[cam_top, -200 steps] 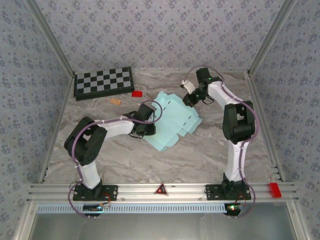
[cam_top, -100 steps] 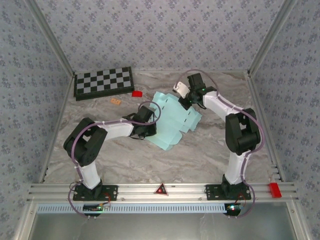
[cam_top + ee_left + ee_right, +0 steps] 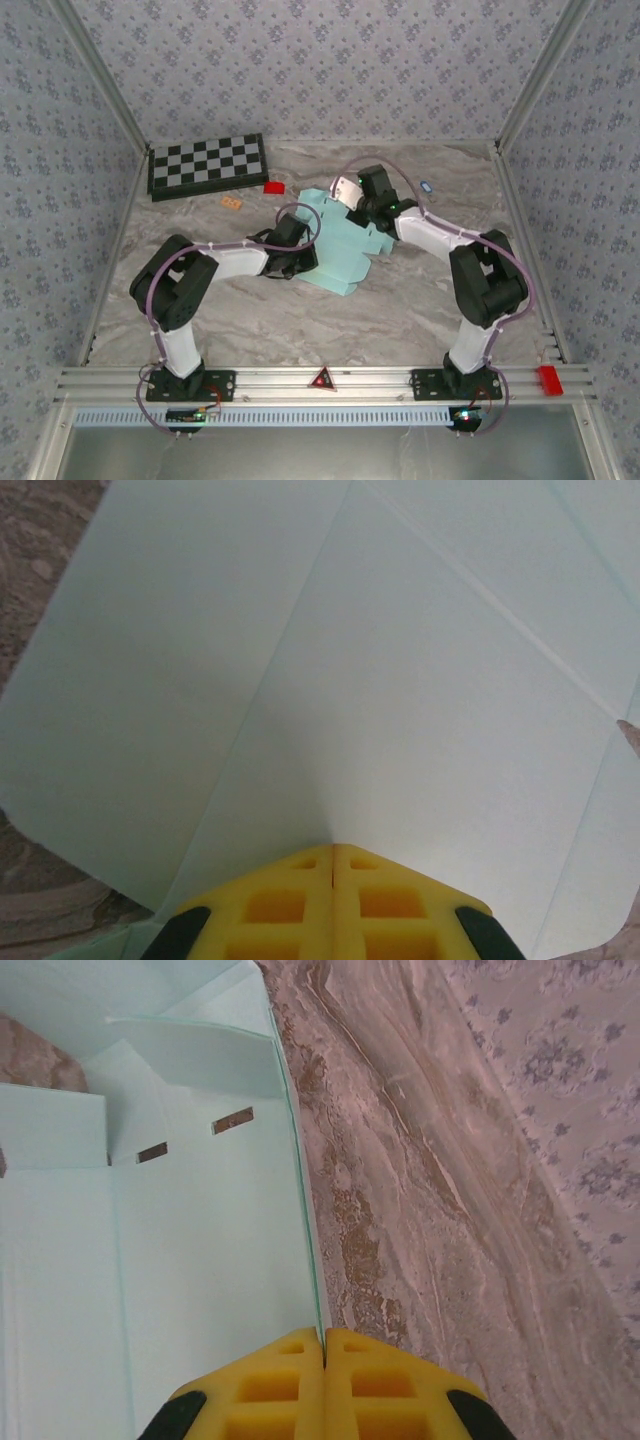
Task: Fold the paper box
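The paper box [image 3: 345,250] is a pale light-blue die-cut sheet lying partly folded mid-table between the two arms. My left gripper [image 3: 302,258] is at the sheet's left edge. In the left wrist view its yellow fingers [image 3: 290,900] are closed, tips against a creased panel [image 3: 400,680]. My right gripper [image 3: 354,207] is at the far right side of the sheet. In the right wrist view, the gripper [image 3: 323,1332] is shut on a raised edge of the paper box [image 3: 200,1260]. That edge runs straight into the closed tips, and two slots [image 3: 232,1120] show farther along.
A black-and-white checkerboard [image 3: 207,165] lies at the back left, with a red piece [image 3: 274,187] and a small orange piece [image 3: 232,202] beside it. A small blue object [image 3: 426,186] sits at the back right. Patterned walls enclose the marbled table [image 3: 400,310].
My right gripper has swung left and nearer with the sheet's right edge, lifting it over, so the sheet looks narrower. The left gripper has stayed at the left edge.
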Robot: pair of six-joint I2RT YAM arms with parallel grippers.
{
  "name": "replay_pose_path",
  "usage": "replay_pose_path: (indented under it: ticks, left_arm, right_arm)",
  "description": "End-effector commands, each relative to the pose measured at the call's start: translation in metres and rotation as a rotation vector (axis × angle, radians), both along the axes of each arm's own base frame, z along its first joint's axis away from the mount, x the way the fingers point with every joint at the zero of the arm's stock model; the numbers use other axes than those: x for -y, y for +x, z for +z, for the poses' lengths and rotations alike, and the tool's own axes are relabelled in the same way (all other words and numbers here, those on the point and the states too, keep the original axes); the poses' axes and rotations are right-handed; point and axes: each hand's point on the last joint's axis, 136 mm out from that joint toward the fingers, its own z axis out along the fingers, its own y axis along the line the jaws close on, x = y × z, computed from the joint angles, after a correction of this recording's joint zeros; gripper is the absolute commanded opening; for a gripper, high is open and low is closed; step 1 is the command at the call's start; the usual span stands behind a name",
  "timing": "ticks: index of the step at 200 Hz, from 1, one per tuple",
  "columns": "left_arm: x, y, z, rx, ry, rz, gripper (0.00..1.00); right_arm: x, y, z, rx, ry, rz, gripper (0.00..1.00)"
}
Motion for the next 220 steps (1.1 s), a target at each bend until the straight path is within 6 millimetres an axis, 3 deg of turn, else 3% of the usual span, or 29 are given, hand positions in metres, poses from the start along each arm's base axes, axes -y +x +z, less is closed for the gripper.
replay_pose_path:
  ticks: [1,82,169,220]
  left_arm:
    - [-0.003,-0.018,-0.028,-0.091,0.047,-0.011,0.00]
    - [0.005,-0.014,-0.026,-0.087,0.021,-0.024,0.00]
    - [0.009,-0.010,-0.027,-0.079,0.014,-0.024,0.00]
    - [0.012,-0.009,-0.026,-0.074,0.004,-0.031,0.00]
  right_arm:
    - [-0.009,-0.008,0.007,0.063,-0.003,0.028,0.00]
    - [-0.026,-0.034,0.003,0.180,-0.002,0.113,0.00]
    - [-0.035,-0.059,-0.022,0.125,0.037,0.154,0.00]
    - [-0.036,-0.061,-0.026,0.108,0.054,0.154,0.00]
